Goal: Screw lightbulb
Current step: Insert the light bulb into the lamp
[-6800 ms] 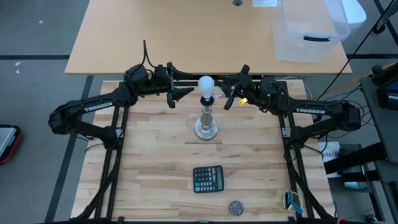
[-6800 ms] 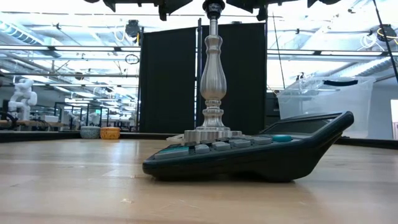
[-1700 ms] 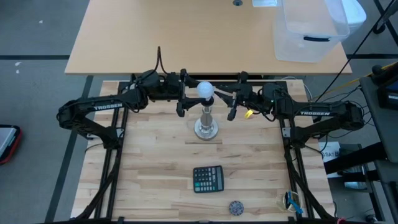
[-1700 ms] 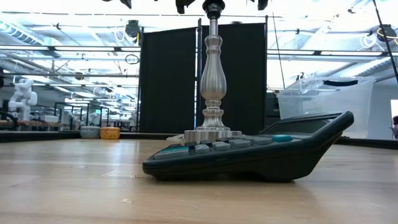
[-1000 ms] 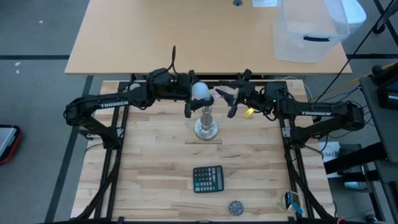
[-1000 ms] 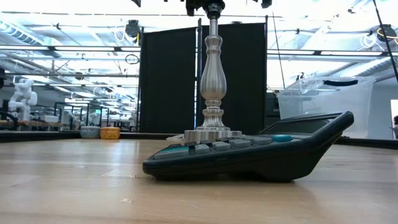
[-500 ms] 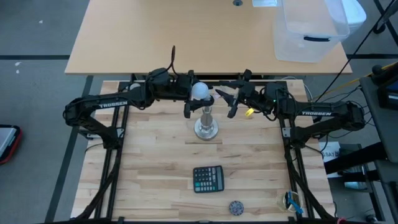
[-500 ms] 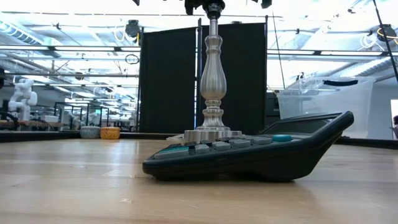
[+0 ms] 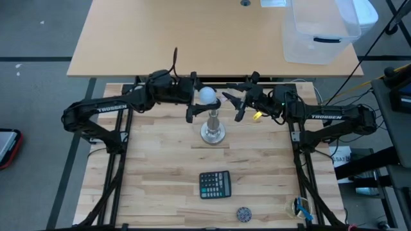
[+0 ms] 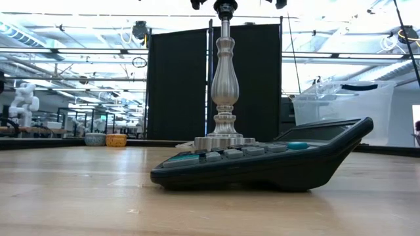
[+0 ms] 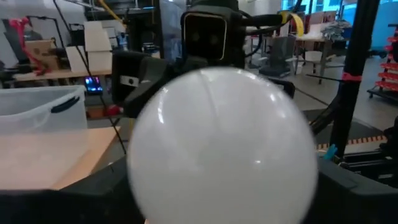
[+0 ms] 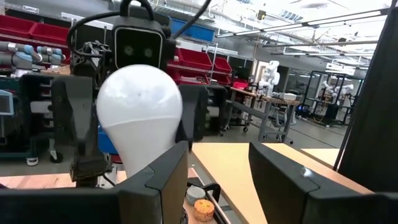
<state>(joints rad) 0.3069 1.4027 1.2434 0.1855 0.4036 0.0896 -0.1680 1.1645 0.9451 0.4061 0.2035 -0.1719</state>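
The left gripper (image 9: 192,103) has its jaws spread wide on either side of the lightbulb (image 9: 207,95), not clearly pressing it; the right gripper (image 9: 235,105) waits just beside, jaws parted and empty. The lightbulb sits upright atop the silver stand (image 9: 212,130) near the tabletop's (image 9: 160,167) far edge. Nearer, well apart, lie a calculator (image 9: 214,185) and a small round object (image 9: 243,213). A clear bin (image 9: 314,35) rests on the desk beyond.

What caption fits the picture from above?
Left claw open around the bulb on its stand, right claw waiting close by.
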